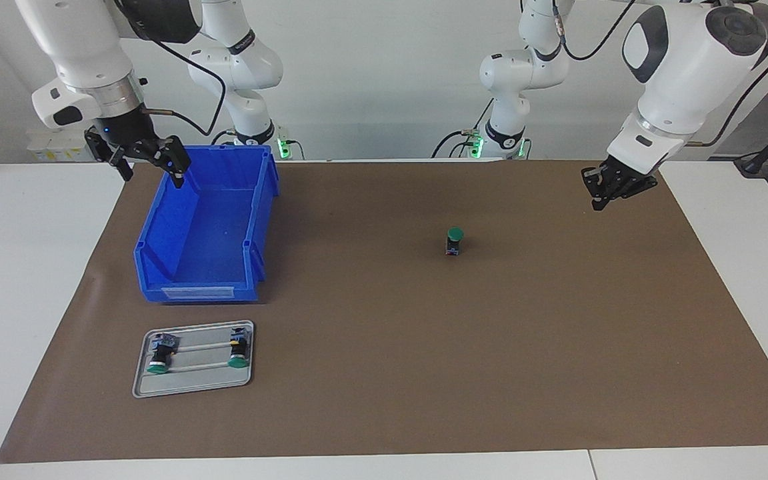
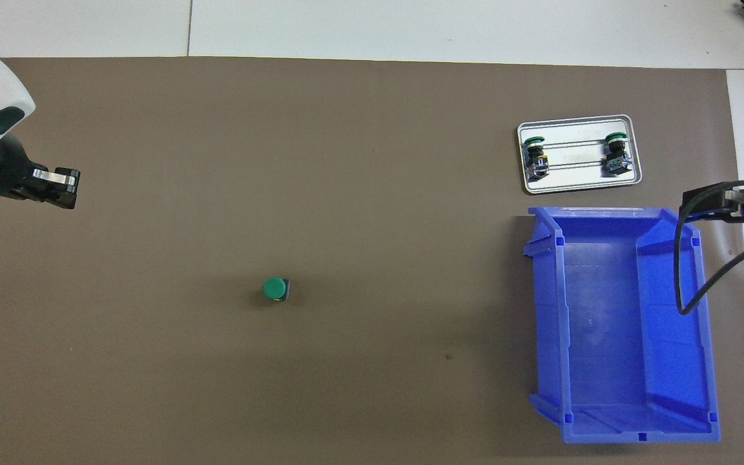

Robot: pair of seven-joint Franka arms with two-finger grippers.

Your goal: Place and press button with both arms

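Observation:
The button (image 1: 454,241) (image 2: 275,289) stands upright and alone on the brown mat, its green cap up and its black body below. My left gripper (image 1: 605,193) (image 2: 59,187) hangs in the air over the mat toward the left arm's end of the table. It is well away from the button, shut and holding nothing. My right gripper (image 1: 151,167) (image 2: 711,201) is open and empty. It hangs over the rim of the blue bin, at the bin's outer edge toward the right arm's end of the table.
An empty blue bin (image 1: 261,200) (image 2: 543,310) sits toward the right arm's end of the table. Farther from the robots than the bin lies a grey tray (image 1: 191,387) (image 2: 578,121) holding two more green-capped buttons on their sides. A black cable (image 2: 682,271) hangs over the bin.

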